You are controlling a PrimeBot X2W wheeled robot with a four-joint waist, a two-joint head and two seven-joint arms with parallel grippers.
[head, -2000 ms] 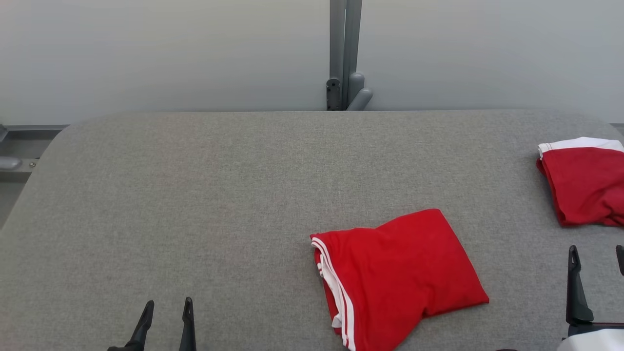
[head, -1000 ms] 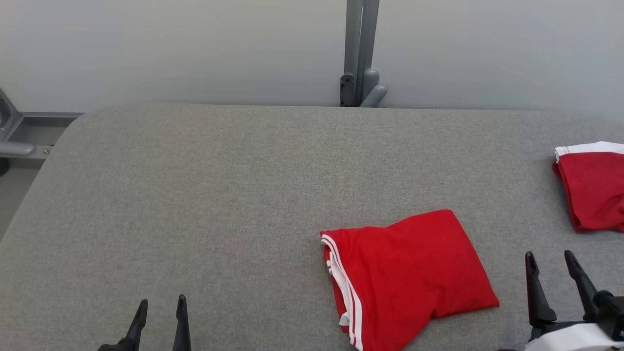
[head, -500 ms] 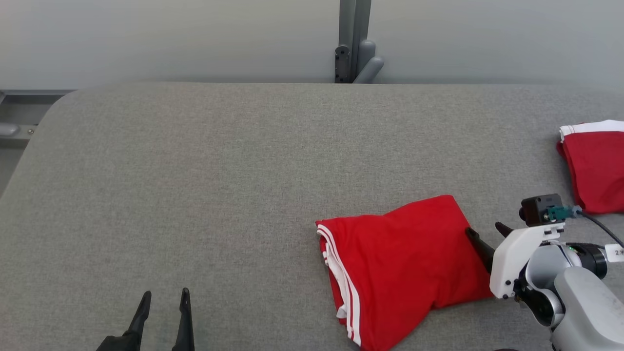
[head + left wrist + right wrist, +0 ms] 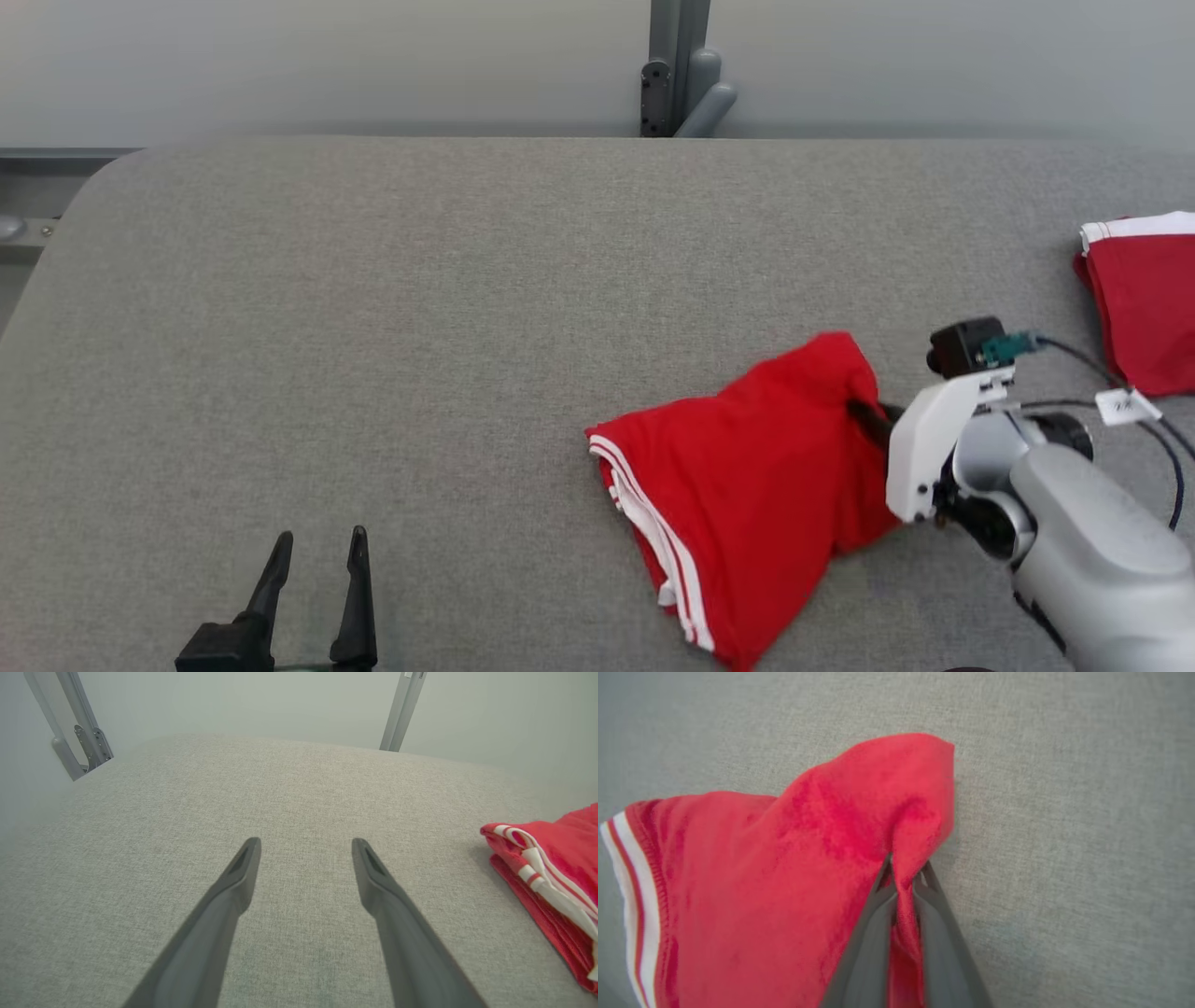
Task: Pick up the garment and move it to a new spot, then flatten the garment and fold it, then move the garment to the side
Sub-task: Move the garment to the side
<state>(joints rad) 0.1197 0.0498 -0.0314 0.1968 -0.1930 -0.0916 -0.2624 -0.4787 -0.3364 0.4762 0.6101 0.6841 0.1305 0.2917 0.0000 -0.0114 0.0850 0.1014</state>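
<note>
I could read no words or numbers anywhere. A small white tag (image 4: 1127,407) hung on a cable (image 4: 1074,352), right of the garment (image 4: 747,485), but its marks were too blurred to read.

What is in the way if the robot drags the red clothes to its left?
Nothing visible. The right gripper is shut on the garment; leftward the grey table holds just the open left gripper near its front edge.

A wide table covered in grey woven fabric (image 4: 373,308) is seen before a pale grey wall (image 4: 280,65). A grey metal upright post with a bracket (image 4: 677,70) is set behind its far edge. A folded red cloth with a white band (image 4: 1144,308) is laid at the table's right edge.
</note>
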